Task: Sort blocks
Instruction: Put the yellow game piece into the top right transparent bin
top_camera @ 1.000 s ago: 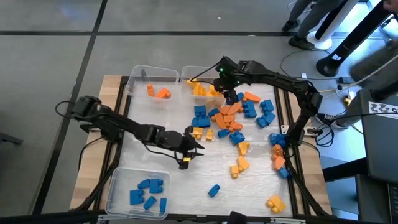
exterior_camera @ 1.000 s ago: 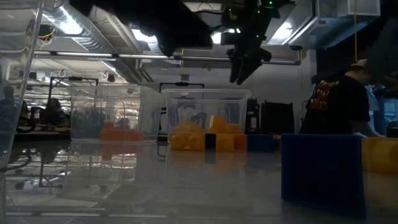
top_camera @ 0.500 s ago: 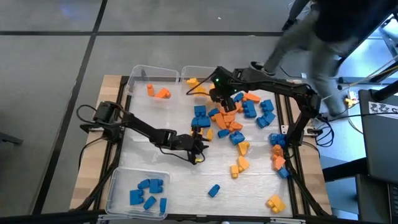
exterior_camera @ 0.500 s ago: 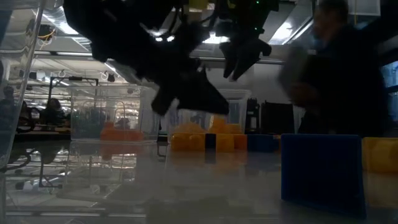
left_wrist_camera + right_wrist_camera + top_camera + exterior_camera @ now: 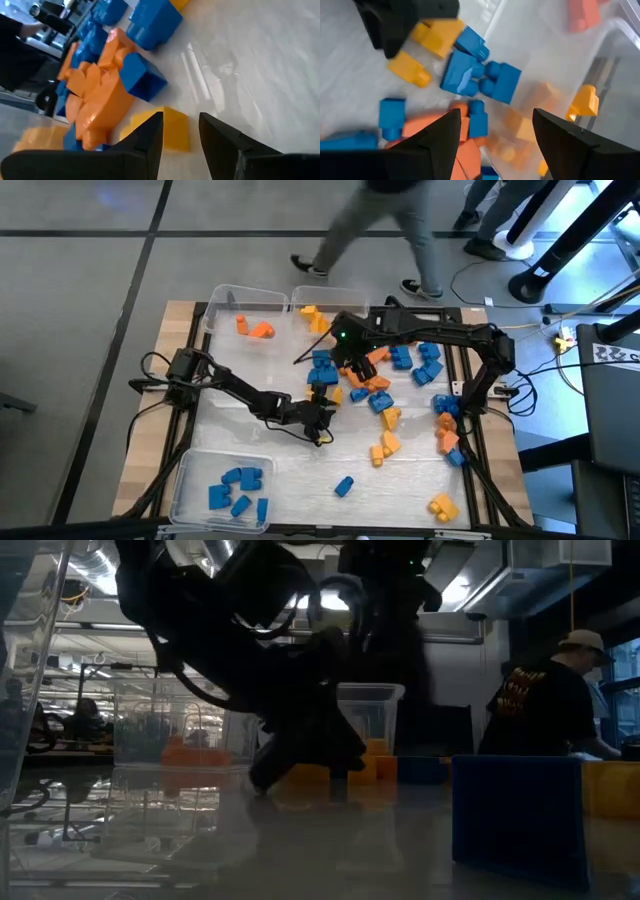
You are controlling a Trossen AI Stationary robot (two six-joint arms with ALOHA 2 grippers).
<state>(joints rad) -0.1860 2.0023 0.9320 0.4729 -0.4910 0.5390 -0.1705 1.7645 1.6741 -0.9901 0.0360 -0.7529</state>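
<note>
1. Found the left gripper [image 5: 322, 418] low at the centre of the high view. Fingers stood partly apart with nothing clamped, lined up on a yellow block [image 5: 175, 127] lying just ahead of them, likely for a pick.
2. Found the right gripper [image 5: 496, 114] just above and right of it, over the left edge of the main pile [image 5: 372, 375]. Fingers stood wide apart and empty, probably poised to choose a piece.
3. Counted three clear bins, apparently one per colour:
   - the lower-left bin [image 5: 185, 470], with about six blue blocks;
   - the upper-left bin [image 5: 215, 295], with two orange;
   - the upper-centre bin [image 5: 297, 292], with two yellow showing; could not tell whether the arm hid more.
4. Judged most blocks unsorted, loose on the desk [image 5: 240, 420]:
   - a tangled blue, orange and yellow heap at centre right, too overlapped for an exact count;
   - a smaller mixed cluster [image 5: 446, 425] at the right edge;
   - a few yellow strays at lower right;
   - one lone blue [image 5: 343, 485] at lower centre.
5. Judged the sort early, going by how few blocks lay in the bins.
</note>
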